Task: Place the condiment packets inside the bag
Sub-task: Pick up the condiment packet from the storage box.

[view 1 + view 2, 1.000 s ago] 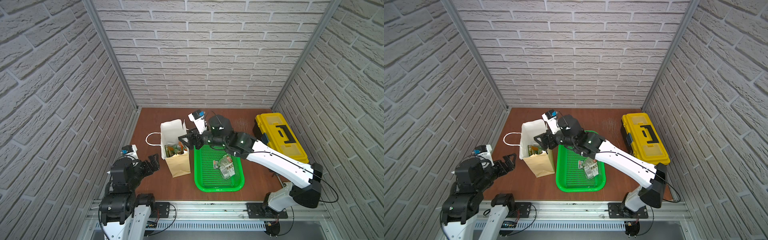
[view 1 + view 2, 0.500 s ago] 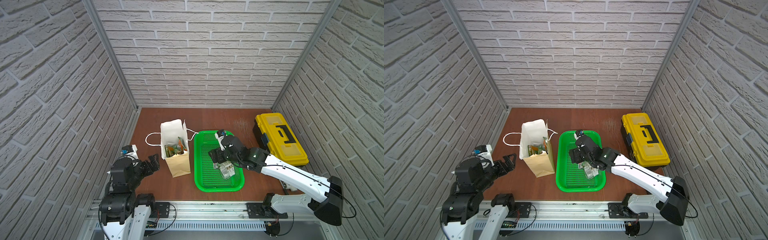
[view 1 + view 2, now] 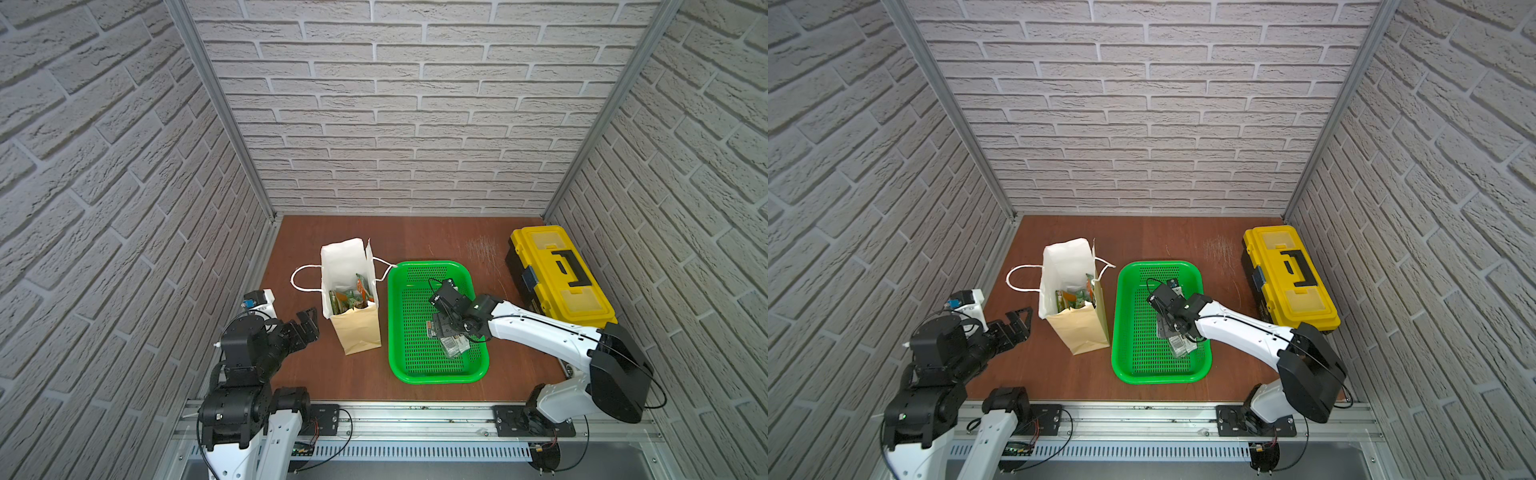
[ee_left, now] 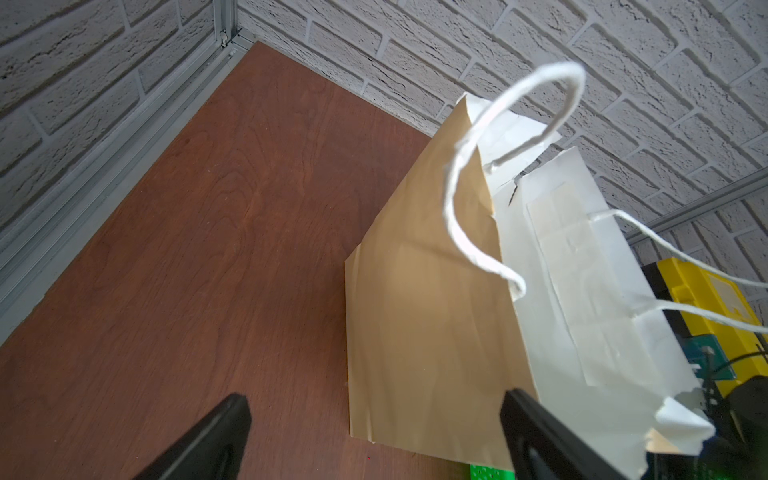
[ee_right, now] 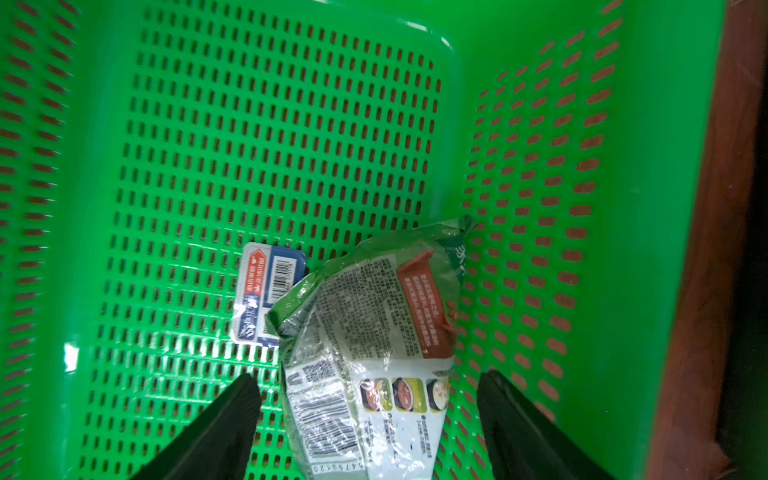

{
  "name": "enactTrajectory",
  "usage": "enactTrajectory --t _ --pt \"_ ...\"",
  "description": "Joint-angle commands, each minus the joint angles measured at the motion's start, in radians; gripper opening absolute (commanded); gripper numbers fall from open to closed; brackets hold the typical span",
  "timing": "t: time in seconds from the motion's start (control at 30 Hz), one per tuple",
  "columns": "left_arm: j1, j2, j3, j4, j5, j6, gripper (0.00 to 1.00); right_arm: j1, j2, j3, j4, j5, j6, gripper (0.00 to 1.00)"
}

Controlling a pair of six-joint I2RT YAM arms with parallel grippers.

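Observation:
The tan paper bag (image 3: 359, 332) (image 3: 1081, 334) (image 4: 419, 291) stands upright left of the basket, its mouth open. Several green and orange condiment packets (image 3: 350, 296) (image 3: 1073, 297) stick up inside it. One more crinkled packet (image 3: 455, 348) (image 3: 1181, 345) (image 5: 374, 316) lies on the basket floor near the right wall. My right gripper (image 3: 446, 330) (image 3: 1173, 326) (image 5: 370, 376) hangs over that packet, open, one finger on each side and clear of it. My left gripper (image 3: 308, 323) (image 3: 1019, 318) (image 4: 374, 397) rests open and empty just left of the bag.
The green perforated basket (image 3: 436, 376) (image 3: 1158, 378) (image 5: 665, 208) sits at the table's middle. A small blue and red label (image 5: 270, 291) lies beside the packet. A yellow toolbox (image 3: 557, 282) (image 3: 1287, 278) stands at the right wall. White cord handles (image 3: 305, 276) droop from the bag.
My right arm swung from the bag's mouth to the right and down into the basket, over the lone packet, its jaws widening a little. The left arm has stayed still.

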Motion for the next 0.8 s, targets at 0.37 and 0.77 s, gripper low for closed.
enactTrajectory --t 0.37,0.77 --pt "-0.006 -0.009 -0.009 0.039 -0.002 0.005 0.98 0.001 0.206 -0.005 0.247 -0.24 0.019 0.77" --pt "-0.006 -0.006 -0.009 0.039 -0.003 0.005 0.98 0.001 0.127 0.091 0.181 -0.188 -0.028 0.09"
